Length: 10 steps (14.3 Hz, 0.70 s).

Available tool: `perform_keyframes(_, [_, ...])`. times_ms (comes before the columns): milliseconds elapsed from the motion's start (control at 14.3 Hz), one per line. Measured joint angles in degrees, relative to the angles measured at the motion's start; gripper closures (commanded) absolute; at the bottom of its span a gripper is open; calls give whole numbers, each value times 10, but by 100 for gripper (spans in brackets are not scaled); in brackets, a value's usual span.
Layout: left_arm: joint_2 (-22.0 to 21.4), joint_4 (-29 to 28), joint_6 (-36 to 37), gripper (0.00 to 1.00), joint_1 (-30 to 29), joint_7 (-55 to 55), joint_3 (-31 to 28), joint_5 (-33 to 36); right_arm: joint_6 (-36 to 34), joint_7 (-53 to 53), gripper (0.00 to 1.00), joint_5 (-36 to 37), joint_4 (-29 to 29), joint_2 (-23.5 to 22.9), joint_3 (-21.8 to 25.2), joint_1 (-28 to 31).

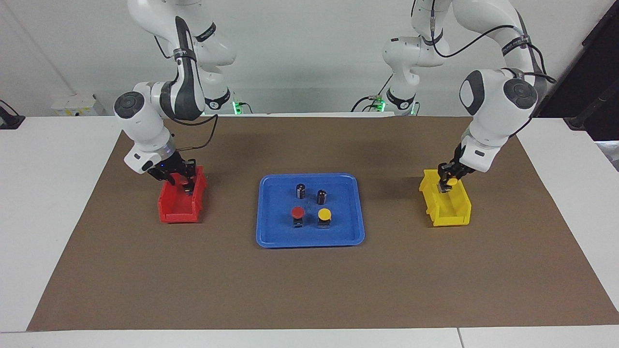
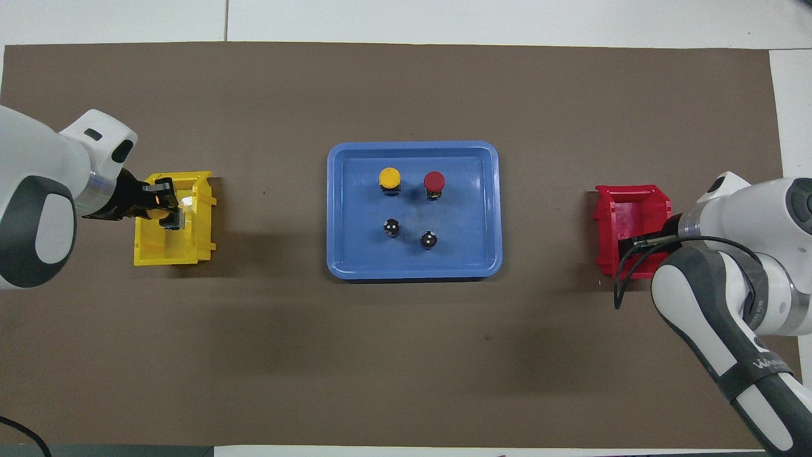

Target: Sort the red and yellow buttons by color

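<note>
A red button [image 1: 297,213] [image 2: 434,181] and a yellow button [image 1: 324,213] [image 2: 389,178] stand side by side on the blue tray [image 1: 309,241] [image 2: 412,270]. My left gripper [image 1: 450,184] [image 2: 166,214] is shut on a second yellow button [image 1: 452,182], held just over the robot-side end of the yellow bin [image 1: 452,220] [image 2: 190,247]. My right gripper [image 1: 181,180] reaches into the red bin [image 1: 179,212] [image 2: 628,216] with its fingers apart; my own arm hides it from overhead. A second red button is out of view.
Two dark cylinders [image 1: 301,190] [image 1: 322,196] without coloured caps stand on the tray nearer to the robots than the buttons. A brown mat [image 1: 309,290] covers the table. The red bin sits toward the right arm's end, the yellow bin toward the left arm's end.
</note>
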State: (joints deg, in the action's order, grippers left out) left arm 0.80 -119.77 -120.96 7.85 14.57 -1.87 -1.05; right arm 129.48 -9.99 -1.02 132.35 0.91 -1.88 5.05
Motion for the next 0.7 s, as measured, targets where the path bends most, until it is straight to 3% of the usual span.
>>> perform_keyframes(140, [-18,-49,-40,98,-8,-11,0,0,-6,-3,34,0,-11,-1,0,0])
perform_keyframes(279, [-27,-62,-50,98,-16,-18,0,0,-58,-4,34,0,-59,-7,-1,-2])
perform_keyframes(558, [-29,-82,-75,98,-17,-19,1,0,-202,9,31,-1,-238,-51,-8,-15])
perform_keyframes(698, [-29,-106,-99,98,-17,-19,1,0,-243,71,19,-1,-327,-85,-11,-58])
